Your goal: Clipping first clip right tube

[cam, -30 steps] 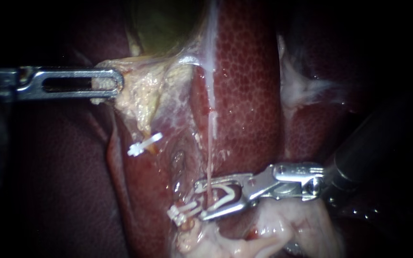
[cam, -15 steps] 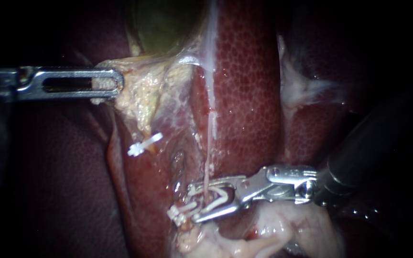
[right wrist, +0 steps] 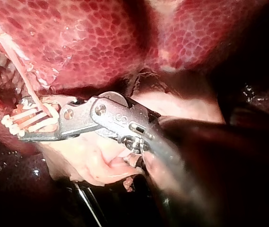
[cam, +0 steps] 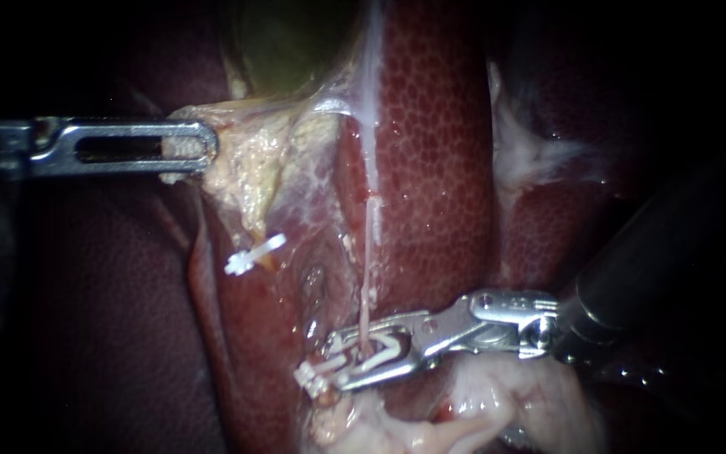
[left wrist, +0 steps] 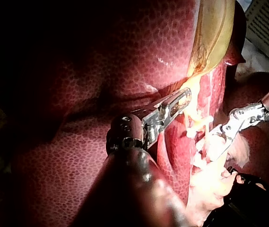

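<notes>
Across most of the field the mottled red liver [cam: 439, 168] is the backdrop, with the greenish gallbladder [cam: 287, 42] at the top edge. Your left instrument [cam: 203, 147] comes in level. Its jaws are closed on the yellowish tissue [cam: 245, 160] under the gallbladder, which looks stretched toward it. Your right instrument [cam: 342, 361] comes in low from the right, jaws narrow and holding a white clip [cam: 380, 349] between them.

The right tube [cam: 366, 286] runs down over the liver and straight into that clip, between its legs, just above the pale lump of tissue [cam: 464, 403] at the bottom.

Handling, as a judgement: the tube is very thin, soft, wet and light. It will likely slip, stretch or tear if you drag it sideways. Don't grip it bare. Take it only inside the clip, square across, on the free stretch close above the lower tissue.

Looks: a pinkish-white thread, glossy, taut, near vertical.

Three more clips show. The upper clip [cam: 254, 254] sits on a stub below the yellowish tissue. The two lower clips are just beside the tips of the right instrument.
</notes>
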